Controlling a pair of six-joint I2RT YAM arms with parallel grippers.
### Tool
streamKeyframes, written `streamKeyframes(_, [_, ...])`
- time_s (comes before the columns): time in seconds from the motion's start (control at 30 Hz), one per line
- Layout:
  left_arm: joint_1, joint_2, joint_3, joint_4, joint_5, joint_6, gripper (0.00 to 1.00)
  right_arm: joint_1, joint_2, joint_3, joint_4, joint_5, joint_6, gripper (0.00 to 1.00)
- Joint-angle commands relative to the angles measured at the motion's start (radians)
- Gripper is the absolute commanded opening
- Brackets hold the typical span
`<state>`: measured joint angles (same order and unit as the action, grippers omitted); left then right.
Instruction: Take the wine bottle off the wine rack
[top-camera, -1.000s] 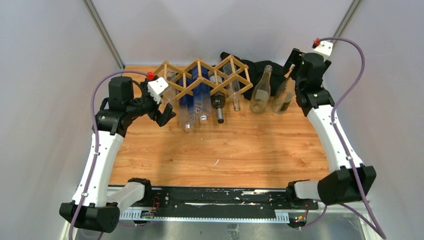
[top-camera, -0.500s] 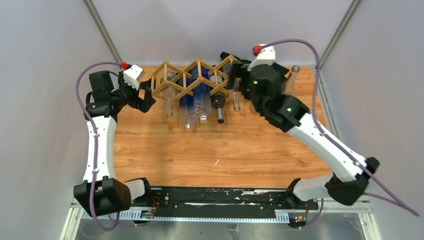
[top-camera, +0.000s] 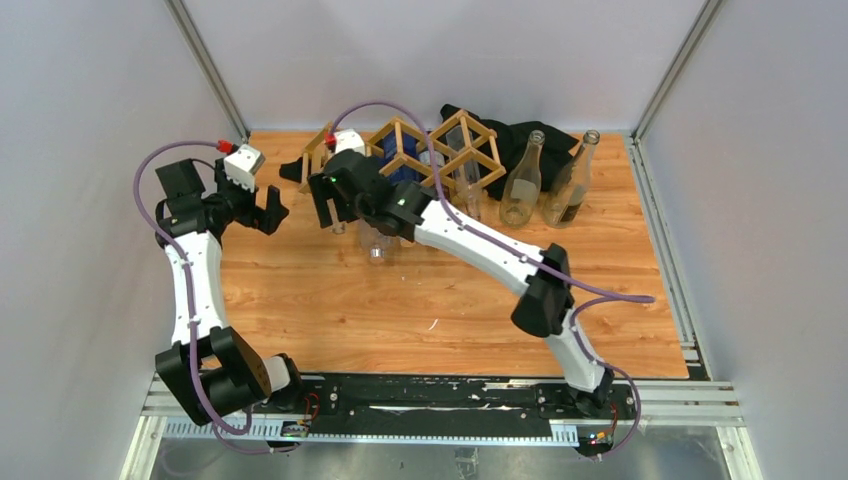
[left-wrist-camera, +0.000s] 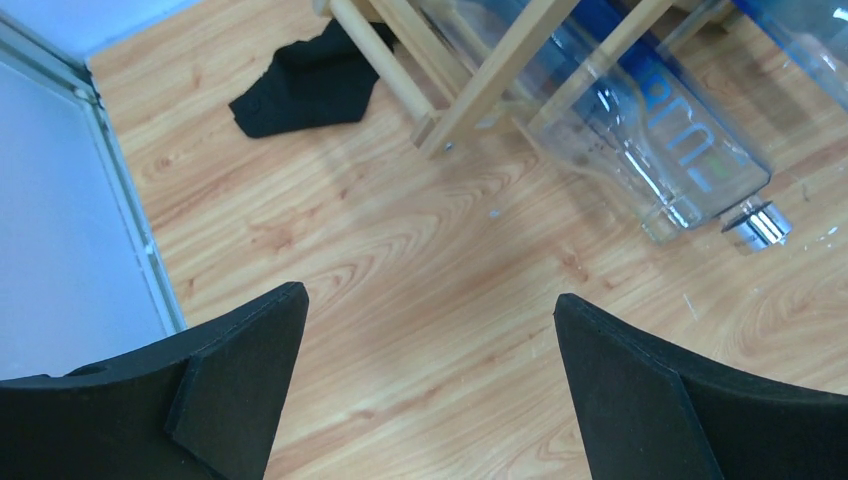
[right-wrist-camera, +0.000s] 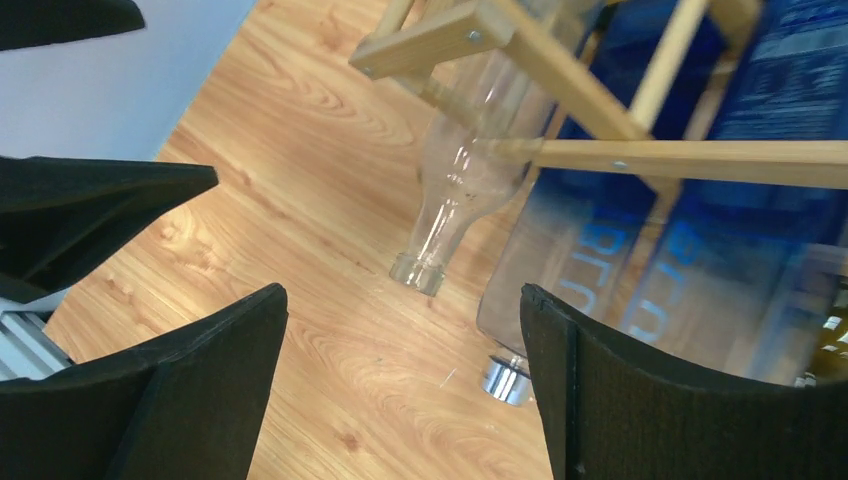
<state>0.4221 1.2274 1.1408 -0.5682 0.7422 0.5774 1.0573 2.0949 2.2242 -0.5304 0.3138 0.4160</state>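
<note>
Wine bottle (right-wrist-camera: 452, 195) in the end cell of the wine rack (right-wrist-camera: 560, 70), neck poking out.
Both hands gape empty, right hand (right-wrist-camera: 400, 295) at the neck, left hand (left-wrist-camera: 430, 297) off aside; a crooked pull may drag the unbraced rack.

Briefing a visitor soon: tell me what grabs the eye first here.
The right arm stretches diagonally across the table to the left end of the wine rack, the right gripper open at the mouth of a clear bottle. Two glass bottles stand upright at the far right, beside a black cloth.
</note>
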Motion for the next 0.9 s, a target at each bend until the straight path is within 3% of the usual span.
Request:
streamKeyframes(0.0, [0.040, 0.015, -0.038, 0.022, 0.064, 0.065, 0.99, 0.003, 0.122, 0.144, -0.078, -0.066, 0.048, 0.89])
streamKeyframes(0.37, [0.066, 0.012, -0.059, -0.053, 0.129, 0.164, 0.99, -0.040, 0.296, 0.183, -0.003, -0.064, 0.113, 0.87])
streamKeyframes(0.87, [0.067, -0.008, -0.053, -0.113, 0.177, 0.220, 0.99, -0.066, 0.380, 0.185, 0.121, -0.056, 0.157, 0.82])
